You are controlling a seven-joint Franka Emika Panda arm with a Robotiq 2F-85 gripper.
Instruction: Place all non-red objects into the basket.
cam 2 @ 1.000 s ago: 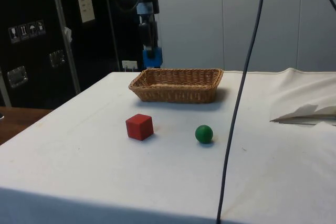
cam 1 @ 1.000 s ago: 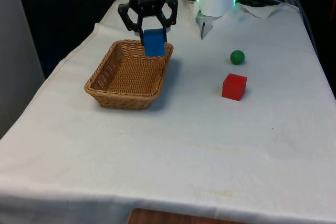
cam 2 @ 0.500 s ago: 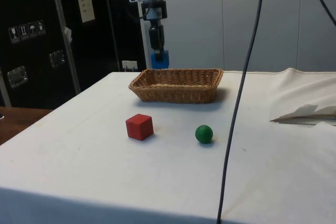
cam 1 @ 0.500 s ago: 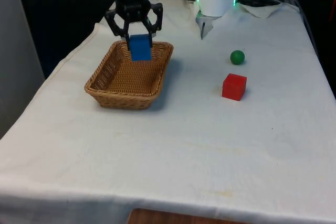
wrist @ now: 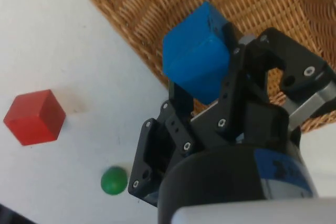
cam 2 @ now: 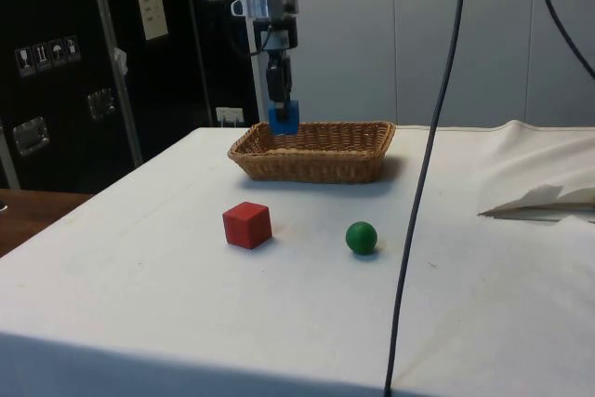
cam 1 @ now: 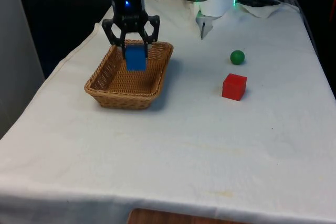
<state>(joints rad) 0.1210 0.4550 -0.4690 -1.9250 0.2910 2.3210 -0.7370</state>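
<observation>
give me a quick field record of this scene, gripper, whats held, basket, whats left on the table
gripper: gripper shut on the blue cube, above the basket
held: blue cube, clear of the basket floor, not yet released
basket: wicker basket, nothing seen lying in it
left on table: green ball and red cube, both on the white cloth, apart from the basket
to move: green ball
to leave: red cube

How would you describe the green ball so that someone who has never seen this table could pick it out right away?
Start at the wicker basket on the white cloth, then look across to the front view's right, where two small things sit apart on bare cloth. The green ball is the farther one, behind the red cube. It is the one round thing, and the one green one.
</observation>
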